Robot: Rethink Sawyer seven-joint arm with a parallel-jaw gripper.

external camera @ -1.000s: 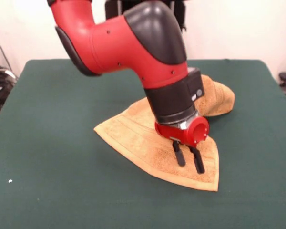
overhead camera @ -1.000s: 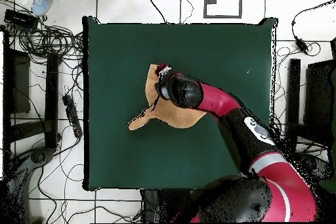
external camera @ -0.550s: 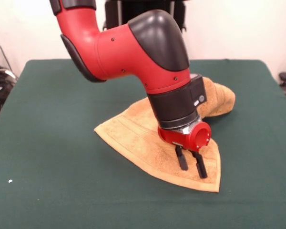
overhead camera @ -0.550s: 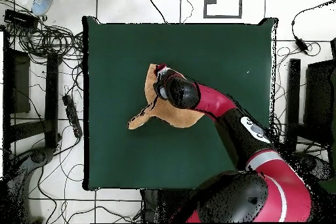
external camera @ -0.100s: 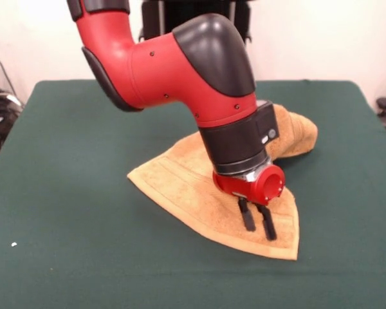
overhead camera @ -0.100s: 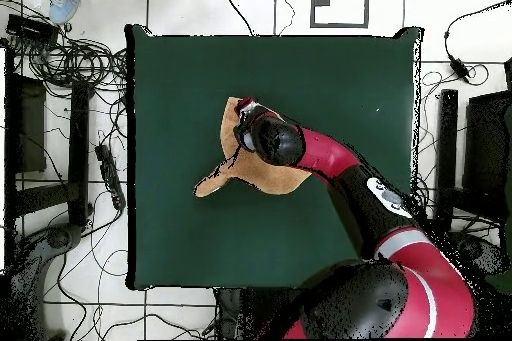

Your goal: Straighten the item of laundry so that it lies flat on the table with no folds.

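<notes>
Soft, limp towel [external camera @ -0.100s: 180, 183] lay folded mid-surface [external camera @ -0.100s: 64, 193]. End effector [external camera @ -0.100s: 258, 223] pressed onto near corner, prongs slightly parted, gripping nothing evident. Best pinched at that corner; likely light, draggy.

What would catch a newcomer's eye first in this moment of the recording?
The big red and black arm fills the middle of the front view, reaching down from above. Its gripper has its jaws slightly apart, pressed down near the closest corner of the orange-tan towel. The towel lies on the dark green table spread at its near part but bunched into a rounded hump behind the arm, so it is not flat.
</notes>
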